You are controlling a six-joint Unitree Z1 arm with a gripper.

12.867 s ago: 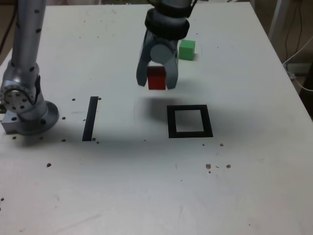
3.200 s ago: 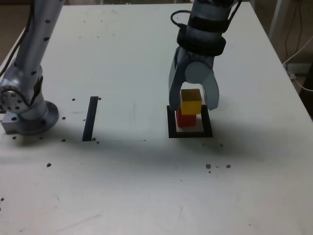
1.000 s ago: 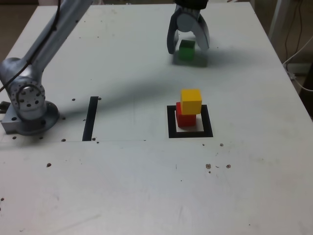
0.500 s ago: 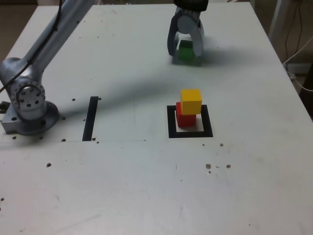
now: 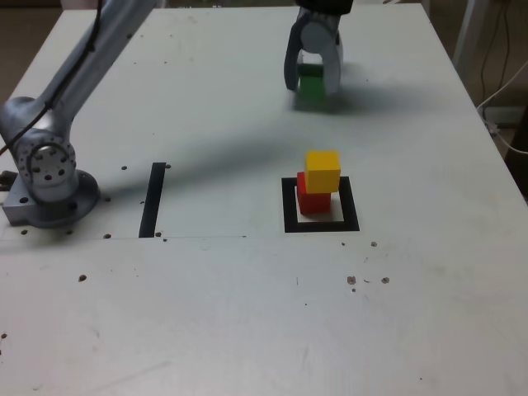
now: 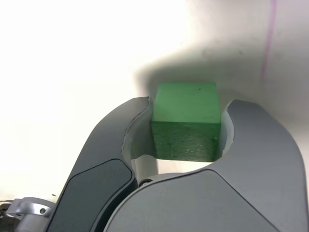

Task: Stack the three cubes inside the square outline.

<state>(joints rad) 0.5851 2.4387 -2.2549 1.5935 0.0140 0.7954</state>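
Note:
A yellow cube (image 5: 322,170) sits on a red cube (image 5: 312,201) inside the square outline (image 5: 320,226) of black tape. At the far side of the table my gripper (image 5: 313,81) is shut on the green cube (image 5: 311,83), which rests low at the table surface. In the wrist view both fingers (image 6: 120,145) press against the sides of the green cube (image 6: 187,120), and my gripper (image 6: 187,108) frames it closely.
A straight black tape strip (image 5: 153,199) lies at the exterior view's left of the outline. The arm's base (image 5: 47,177) stands at the table's left edge. Cables (image 5: 503,91) hang off the right edge. Small dark specks dot the white table (image 5: 247,313).
Over the last second the fingers have closed slightly onto the green cube. The yellow-on-red stack has not moved.

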